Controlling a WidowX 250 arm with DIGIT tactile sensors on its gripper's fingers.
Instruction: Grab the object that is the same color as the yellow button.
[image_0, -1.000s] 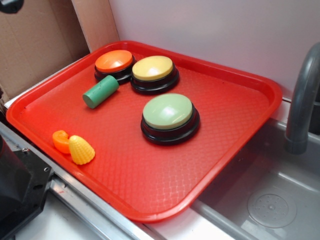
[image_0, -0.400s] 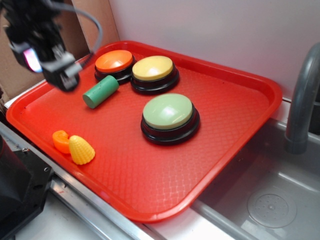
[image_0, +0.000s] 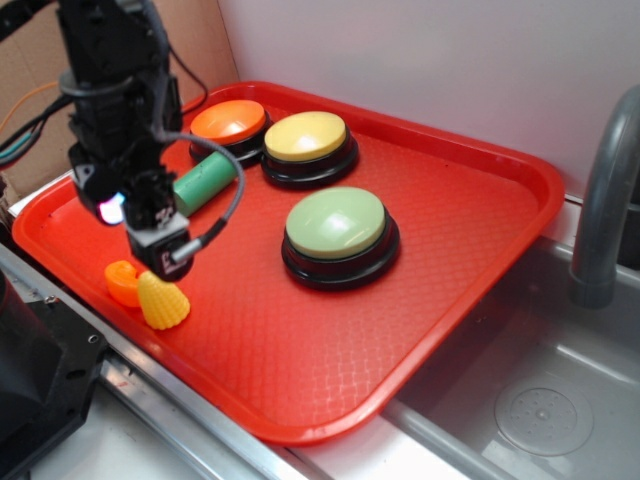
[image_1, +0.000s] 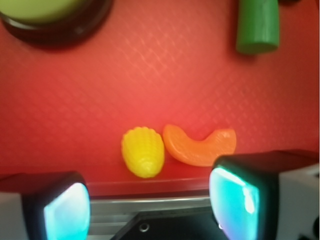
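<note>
Wrist view shows the gripper spread wide, its two fingers empty, poised above the yellow corn cob near the red tray's front edge, beside the orange curved piece. Farther back lie the green cylinder and the yellow button.

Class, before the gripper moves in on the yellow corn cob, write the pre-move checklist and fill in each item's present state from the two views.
1. Target matches the yellow button: ok, the corn cob is yellow.
2. Gripper open: ok, fingers stand wide apart.
3. Cob between the fingers: ok in the wrist view.
4. Orange piece clear of the cob: not ok, it lies right beside it.
5. Green cylinder out of the way: ok.
6. Height above the red tray: cannot tell.
</note>
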